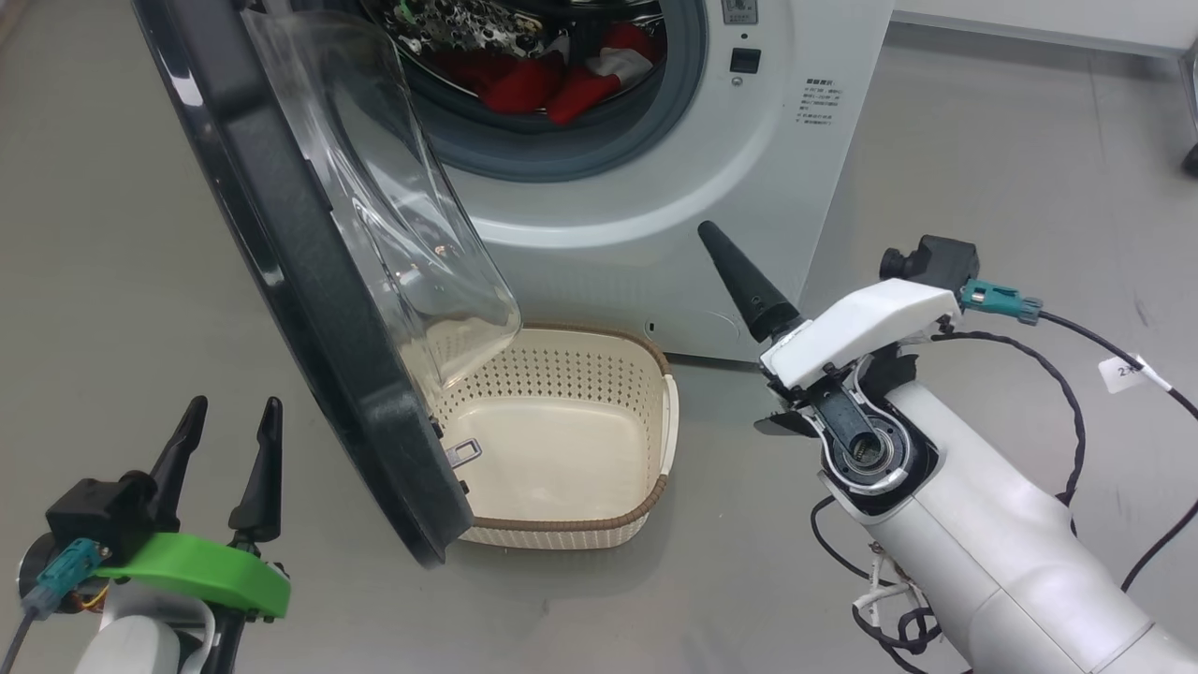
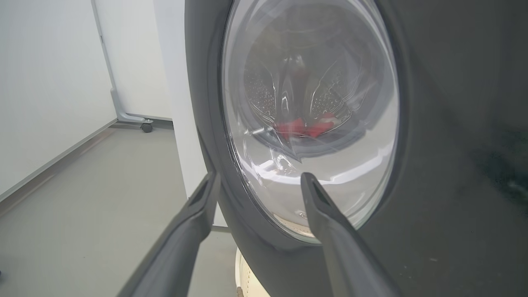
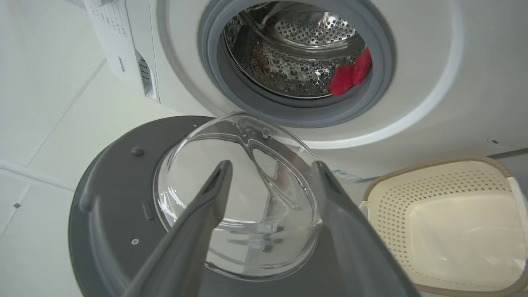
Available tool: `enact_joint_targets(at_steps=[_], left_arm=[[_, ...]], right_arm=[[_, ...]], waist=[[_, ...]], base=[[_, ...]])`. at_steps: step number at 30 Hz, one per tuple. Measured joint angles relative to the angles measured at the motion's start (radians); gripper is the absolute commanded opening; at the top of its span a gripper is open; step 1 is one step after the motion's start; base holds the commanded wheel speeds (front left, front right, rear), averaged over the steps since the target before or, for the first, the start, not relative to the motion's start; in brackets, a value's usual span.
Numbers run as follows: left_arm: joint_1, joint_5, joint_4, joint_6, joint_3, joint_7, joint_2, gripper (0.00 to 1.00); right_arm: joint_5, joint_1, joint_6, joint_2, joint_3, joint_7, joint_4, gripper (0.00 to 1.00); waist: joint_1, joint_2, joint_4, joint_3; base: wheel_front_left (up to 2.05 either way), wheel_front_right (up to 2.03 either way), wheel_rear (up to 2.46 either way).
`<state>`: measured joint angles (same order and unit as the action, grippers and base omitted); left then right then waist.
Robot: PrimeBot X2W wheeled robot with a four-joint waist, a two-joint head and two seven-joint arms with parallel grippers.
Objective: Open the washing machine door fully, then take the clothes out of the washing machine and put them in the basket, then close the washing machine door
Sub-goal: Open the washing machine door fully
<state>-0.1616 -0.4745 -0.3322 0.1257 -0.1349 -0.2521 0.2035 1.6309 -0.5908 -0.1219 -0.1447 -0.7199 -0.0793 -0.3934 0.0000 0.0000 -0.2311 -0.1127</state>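
The washing machine stands at the top of the head view. Its door is swung out to the left, and the glass bowl overhangs the basket's left end. Red clothes lie in the drum, low in the opening. The cream basket sits empty on the floor in front of the machine. My left gripper is open at the lower left, outside the door. My right gripper is open and empty, right of the basket. It points at the door's inner side, with the clothes beyond.
Grey floor lies left and right of the machine. Black cables trail from my right arm. A white panel on a caster stands at the back in the left wrist view. Another wheel sits at the far right.
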Motion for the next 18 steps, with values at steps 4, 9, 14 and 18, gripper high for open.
enact_joint_targets(at_steps=[4, 9, 14, 18], left_arm=[[0.002, 0.000, 0.002, 0.000, 0.008, 0.000, 0.000, 1.00], [0.002, 0.000, 0.007, 0.000, 0.011, 0.000, -0.004, 1.00], [0.002, 0.000, 0.008, 0.000, 0.016, 0.000, -0.008, 1.00], [0.002, 0.000, 0.008, 0.000, 0.029, 0.000, -0.012, 1.00]], right_arm=[[-0.116, -0.002, 0.000, -0.025, 0.007, -0.122, -0.021, 1.00], [-0.305, -0.022, 0.000, -0.081, -0.034, -0.216, -0.092, 1.00], [-0.486, -0.043, 0.049, -0.092, -0.050, -0.194, -0.130, 1.00], [-0.627, -0.048, 0.129, -0.086, 0.072, -0.180, -0.119, 1.00]], waist=[[0.0000, 0.0000, 0.002, -0.005], [0.0000, 0.0000, 0.004, -0.009], [0.0000, 0.0000, 0.004, -0.013], [0.0000, 0.0000, 0.004, -0.015]], base=[[0.00, 0.00, 0.00], [0.00, 0.00, 0.00], [0.00, 0.00, 0.00], [0.00, 0.00, 0.00]])
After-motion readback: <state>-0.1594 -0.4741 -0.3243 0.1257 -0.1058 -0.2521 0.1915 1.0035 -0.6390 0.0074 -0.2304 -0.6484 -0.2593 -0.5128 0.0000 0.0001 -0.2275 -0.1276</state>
